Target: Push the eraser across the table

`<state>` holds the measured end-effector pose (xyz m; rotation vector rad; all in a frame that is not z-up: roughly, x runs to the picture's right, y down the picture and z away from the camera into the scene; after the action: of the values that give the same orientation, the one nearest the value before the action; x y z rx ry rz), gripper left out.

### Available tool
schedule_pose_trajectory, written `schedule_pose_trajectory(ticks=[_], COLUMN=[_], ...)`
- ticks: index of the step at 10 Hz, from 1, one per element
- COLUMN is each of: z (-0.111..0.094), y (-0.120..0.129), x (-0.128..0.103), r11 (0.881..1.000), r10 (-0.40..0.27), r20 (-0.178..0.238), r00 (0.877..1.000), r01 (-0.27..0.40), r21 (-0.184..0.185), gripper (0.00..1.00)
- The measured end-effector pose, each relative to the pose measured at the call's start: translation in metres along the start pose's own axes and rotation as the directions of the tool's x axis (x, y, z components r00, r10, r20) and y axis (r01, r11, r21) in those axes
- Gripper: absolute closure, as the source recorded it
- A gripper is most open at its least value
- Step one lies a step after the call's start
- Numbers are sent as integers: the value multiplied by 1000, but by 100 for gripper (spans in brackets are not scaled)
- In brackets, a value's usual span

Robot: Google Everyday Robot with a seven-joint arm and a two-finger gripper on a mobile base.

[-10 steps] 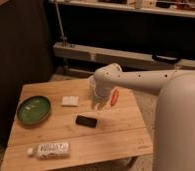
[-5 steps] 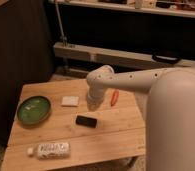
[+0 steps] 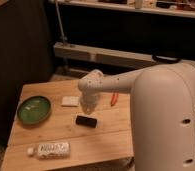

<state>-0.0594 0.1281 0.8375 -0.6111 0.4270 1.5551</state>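
The approach step is in hand, by my reading: the gripper [image 3: 87,106] hangs low over the middle of the worktop [image 3: 111,136], just behind the eraser [image 3: 86,121] and seemingly not touching it. The gripper is pressed together. The eraser lies flat near the centre of the worktop, long side across it, with the white pad [image 3: 69,101] beyond it to the left, the green bowl [image 3: 34,109] further left and the plastic bottle [image 3: 50,149] near the front edge. The next move likely calls for lowering until the gripper meets one edge of the eraser, then a steady slide along the planks – kept away from the bottle and bowl – with the contact low enough that the eraser does not slip out underneath
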Motion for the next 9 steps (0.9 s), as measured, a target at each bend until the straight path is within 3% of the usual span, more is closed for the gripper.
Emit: schedule_pose_trajectory(ticks=[4,9], z=[15,36], y=[11,-2], x=[-8,-23], r11=[999,996], r10=[21,89], r20=[13,-37], r00=[1000,995], r01=[-22,-88], r21=[24,28], gripper=[100,100])
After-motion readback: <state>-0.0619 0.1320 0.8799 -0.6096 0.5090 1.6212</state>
